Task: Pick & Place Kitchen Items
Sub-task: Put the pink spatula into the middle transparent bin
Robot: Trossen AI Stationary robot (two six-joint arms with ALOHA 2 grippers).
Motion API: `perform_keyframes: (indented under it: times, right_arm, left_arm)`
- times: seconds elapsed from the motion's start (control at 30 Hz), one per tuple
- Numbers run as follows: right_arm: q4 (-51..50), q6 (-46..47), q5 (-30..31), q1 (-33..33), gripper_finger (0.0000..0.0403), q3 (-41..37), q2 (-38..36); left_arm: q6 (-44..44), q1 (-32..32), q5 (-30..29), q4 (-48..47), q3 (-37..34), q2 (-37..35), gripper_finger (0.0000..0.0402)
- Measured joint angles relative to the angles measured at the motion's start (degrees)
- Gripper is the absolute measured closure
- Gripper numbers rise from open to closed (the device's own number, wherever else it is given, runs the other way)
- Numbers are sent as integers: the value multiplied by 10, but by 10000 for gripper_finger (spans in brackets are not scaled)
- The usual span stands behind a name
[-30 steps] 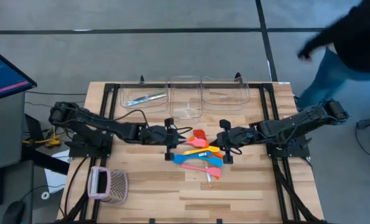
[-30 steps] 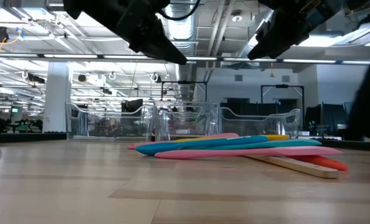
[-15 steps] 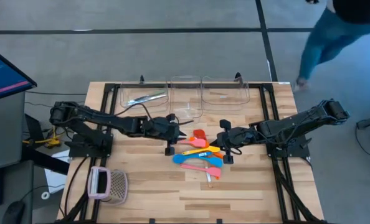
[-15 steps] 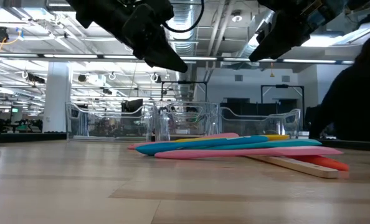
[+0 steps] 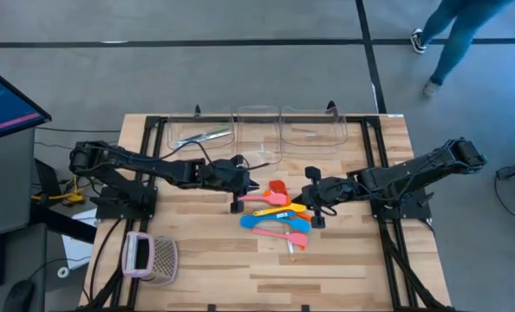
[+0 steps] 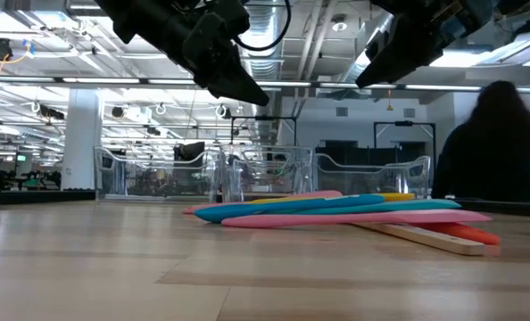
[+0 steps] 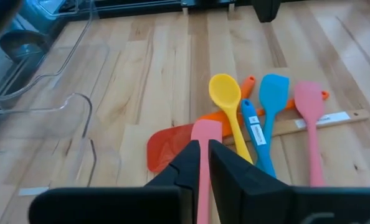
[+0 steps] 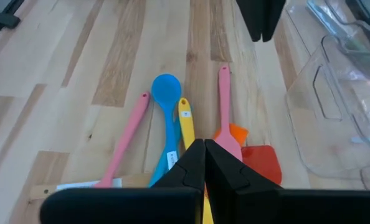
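Observation:
The kitchen items [image 5: 279, 212] lie in a loose, overlapping pile at the table's middle. The left wrist view shows a yellow spoon [image 7: 225, 93], a blue one [image 7: 273, 87], a pink one [image 7: 306, 99], an orange one [image 7: 247, 81], a pink spatula [image 7: 205, 130] and a red-headed spatula [image 7: 169, 146] with a wooden handle [image 7: 334, 118]. My left gripper [image 5: 244, 179] hovers just left of the pile, well above the table [image 6: 247, 89], shut apart from a thin slit. My right gripper [image 5: 308, 192] hangs shut at the pile's right side, also high [image 6: 372, 76].
Three clear bins [image 5: 257, 134] stand in a row at the far edge; the left one [image 5: 201, 130] holds silvery cutlery [image 5: 201, 136]. A pink-and-white mesh basket [image 5: 151, 257] sits near the table's near left corner. A person [image 5: 453, 35] walks on the floor beyond the far right corner.
My left gripper has moved slightly toward the table's far edge, staying at about the same height. The right arm has kept still. The person beyond the table's right side has walked farther away.

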Motion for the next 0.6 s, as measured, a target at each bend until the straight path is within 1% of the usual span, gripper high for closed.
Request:
perform_keyframes:
  times: [0.17,0.6]
  right_arm:
    - [0,-26,0,0,403,0,0]
    - [0,-25,0,0,403,0,0]
  left_arm:
    - [0,-1,0,1,0,0,382]
    - [0,1,0,8,0,0,385]
